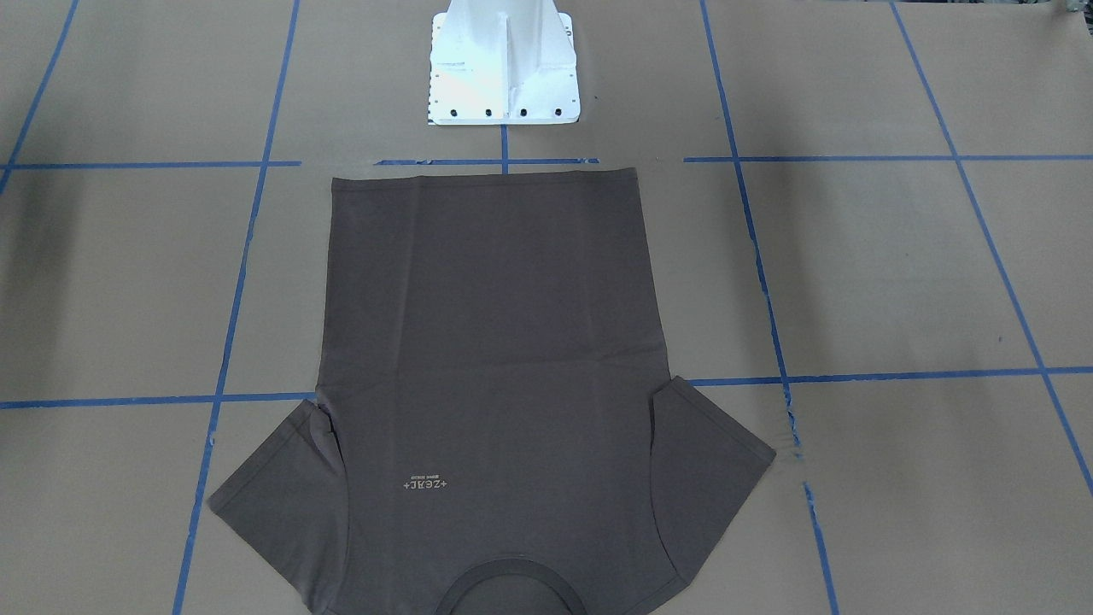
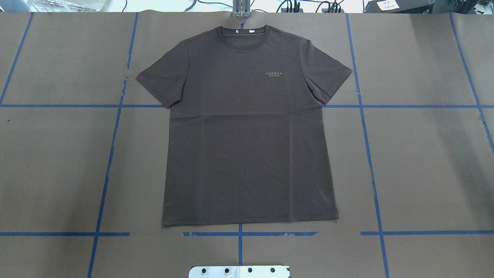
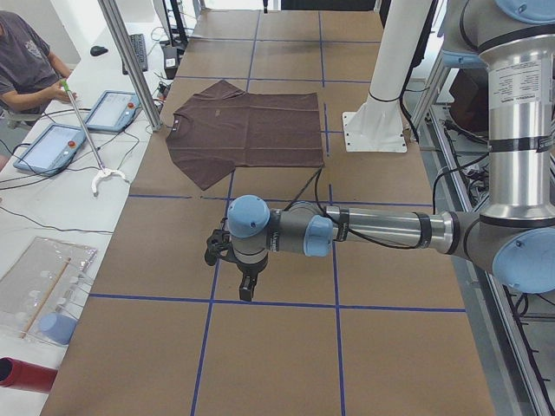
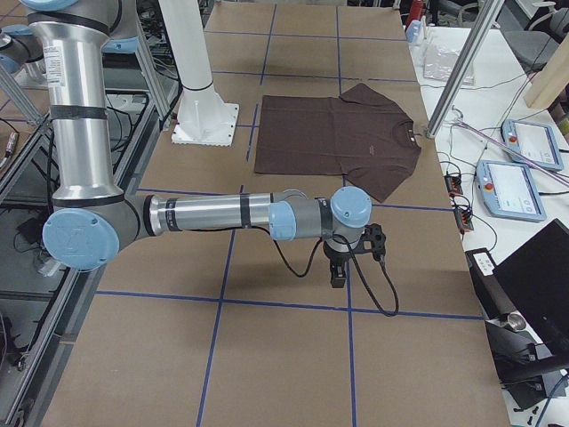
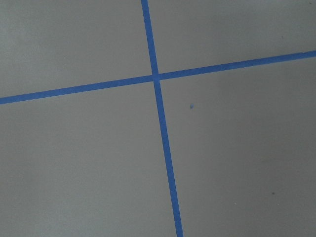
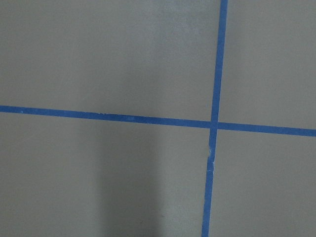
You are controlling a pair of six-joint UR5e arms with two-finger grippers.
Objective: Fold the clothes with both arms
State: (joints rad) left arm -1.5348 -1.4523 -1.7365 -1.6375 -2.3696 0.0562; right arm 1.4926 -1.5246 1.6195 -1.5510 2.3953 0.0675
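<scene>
Lying flat, print up, dark brown-grey short-sleeved T-shirt (image 2: 247, 135) on brown paper-covered tabletop (image 2: 424, 154), prepped for folding; left claw (image 3: 246, 290), right claw (image 4: 339, 276) hover well clear, grip state can't tell.

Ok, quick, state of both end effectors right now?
Left end effector: cannot tell whether open or shut; apart from the T-shirt.
Right end effector: cannot tell either; also apart from the T-shirt.

Brown table (image 2: 424, 162) with blue tape grid (image 2: 424, 106), flat T-shirt (image 2: 247, 146), white pedestal base (image 1: 504, 77)
</scene>
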